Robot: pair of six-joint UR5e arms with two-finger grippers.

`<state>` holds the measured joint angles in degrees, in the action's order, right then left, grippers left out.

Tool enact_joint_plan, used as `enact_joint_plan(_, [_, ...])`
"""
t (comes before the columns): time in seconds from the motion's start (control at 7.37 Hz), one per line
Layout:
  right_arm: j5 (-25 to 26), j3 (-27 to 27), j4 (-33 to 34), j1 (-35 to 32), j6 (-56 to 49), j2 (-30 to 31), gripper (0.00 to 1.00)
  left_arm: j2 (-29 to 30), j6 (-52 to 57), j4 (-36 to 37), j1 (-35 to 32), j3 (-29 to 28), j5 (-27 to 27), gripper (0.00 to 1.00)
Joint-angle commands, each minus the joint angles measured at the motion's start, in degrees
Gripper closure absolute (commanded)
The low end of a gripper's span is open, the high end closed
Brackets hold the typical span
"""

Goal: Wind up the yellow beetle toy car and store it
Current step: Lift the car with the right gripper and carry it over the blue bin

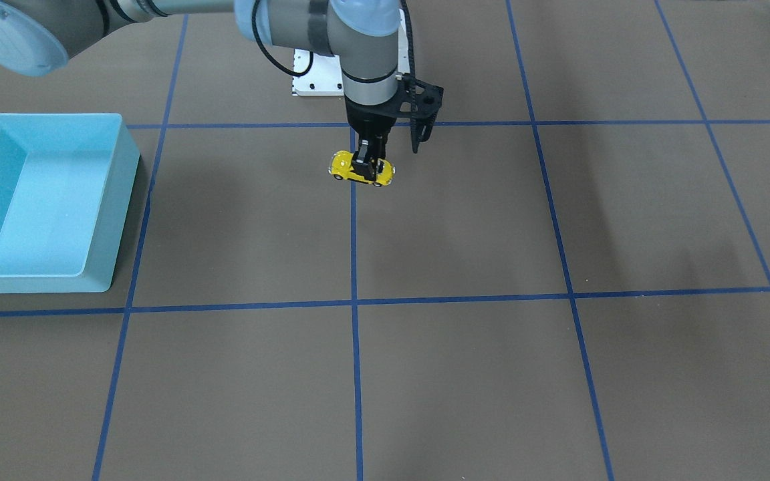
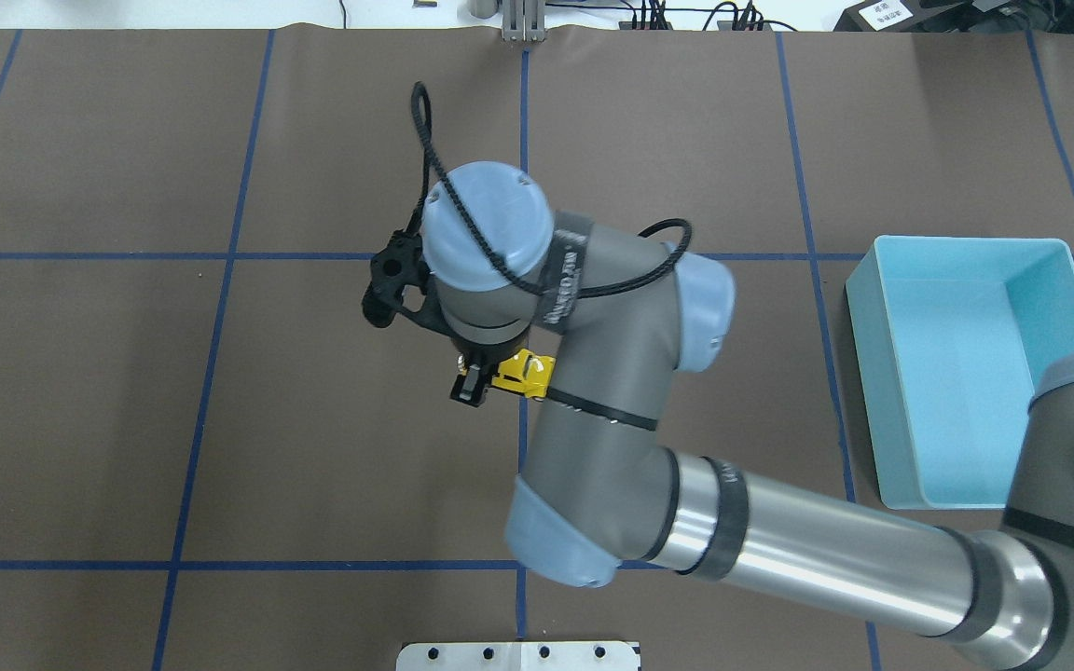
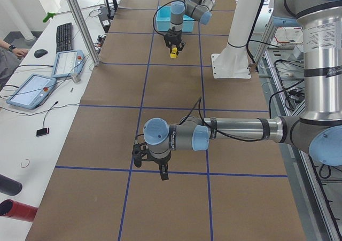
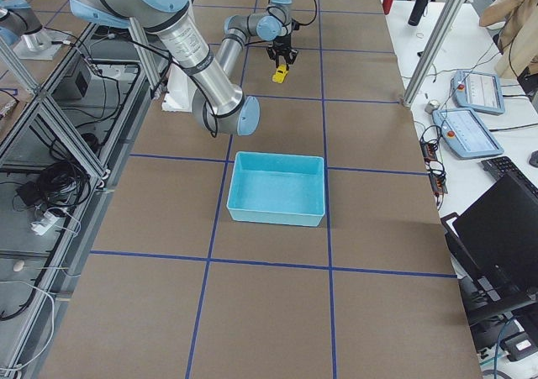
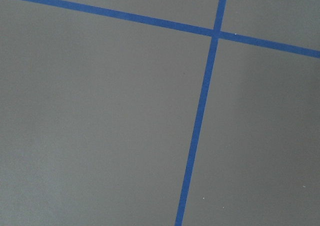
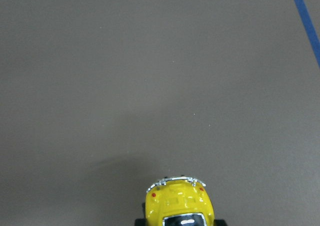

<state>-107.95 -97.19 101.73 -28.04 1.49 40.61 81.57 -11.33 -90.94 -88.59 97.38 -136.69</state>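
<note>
The yellow beetle toy car [image 1: 361,170] is near the middle of the brown table, held above a blue tape line. My right gripper [image 1: 367,166] points straight down and is shut across the car's roof. The car also shows in the overhead view [image 2: 524,372], half hidden by my right forearm, and its rear shows at the bottom of the right wrist view [image 6: 180,202]. Its wheels do not touch the table. My left gripper [image 3: 162,171] hangs over bare table far from the car, and I cannot tell if it is open or shut.
An empty light blue bin [image 2: 966,373] stands on the robot's right side of the table, also seen in the front view [image 1: 57,119]. A white base plate [image 1: 311,75] lies behind the car. Blue tape lines cross the table; the left wrist view shows only them.
</note>
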Motion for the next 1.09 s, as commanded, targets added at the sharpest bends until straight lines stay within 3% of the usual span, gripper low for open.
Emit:
enact_joint_plan(0.0, [-9.9, -12.1, 4.0, -11.0, -1.0, 12.4, 1.00, 0.0, -0.4, 0.0, 0.0, 0.4, -0.1, 0.00])
enact_joint_plan(0.14, [-10.4, -16.6, 7.1, -14.2, -6.8, 17.7, 1.00, 0.1, -0.9, 0.1, 0.0, 0.4, 0.0, 0.00])
enact_joint_plan(0.54, [-10.4, -22.9, 18.4, -22.1, -24.4, 22.1, 1.00, 0.1, -0.9, 0.2, 0.0, -0.2, 0.0, 0.00])
enact_joint_plan(0.68, [-10.1, -25.9, 18.2, -22.2, -27.7, 27.8, 1.00, 0.0, -0.8, 0.2, 0.0, -0.3, 0.0, 0.00])
enact_joint_plan(0.95, [-9.4, -25.6, 17.5, -22.2, -39.6, 35.5, 1.00, 0.0, -0.7, 0.2, 0.0, -0.5, 0.0, 0.00])
